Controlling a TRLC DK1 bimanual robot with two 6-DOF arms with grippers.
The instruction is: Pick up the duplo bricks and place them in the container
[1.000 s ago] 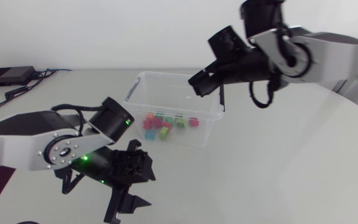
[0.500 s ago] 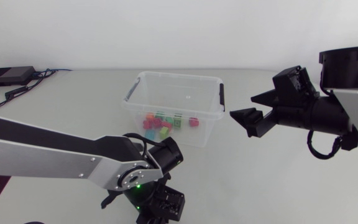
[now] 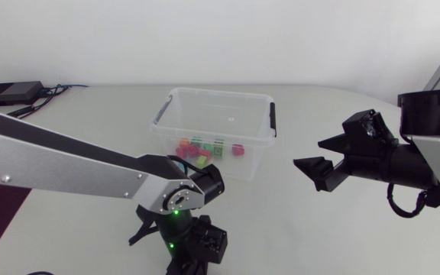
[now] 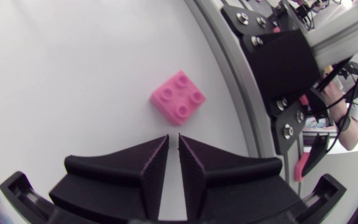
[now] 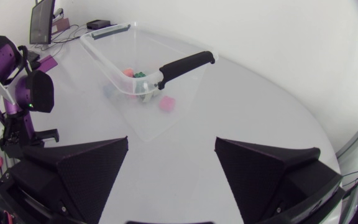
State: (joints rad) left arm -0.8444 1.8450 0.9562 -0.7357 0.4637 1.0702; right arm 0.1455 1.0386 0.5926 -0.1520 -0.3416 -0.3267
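Note:
A pink duplo brick lies on the white table just ahead of my left gripper, whose fingers stand almost together with nothing between them. In the head view that gripper points down at the table's front edge and hides the brick. The clear plastic container with black handles stands in the middle and holds several coloured bricks. My right gripper hovers open to the right of the container, empty. In the right wrist view the container and its bricks lie ahead of the wide-apart fingers.
The table's curved edge runs close beside the pink brick. A black box with cables sits at the far left corner. My left arm stretches across the front left of the table.
My left arm swung toward the front edge and its gripper closed. My right arm drew back from over the container to the right and lower, with its fingers spread wider.

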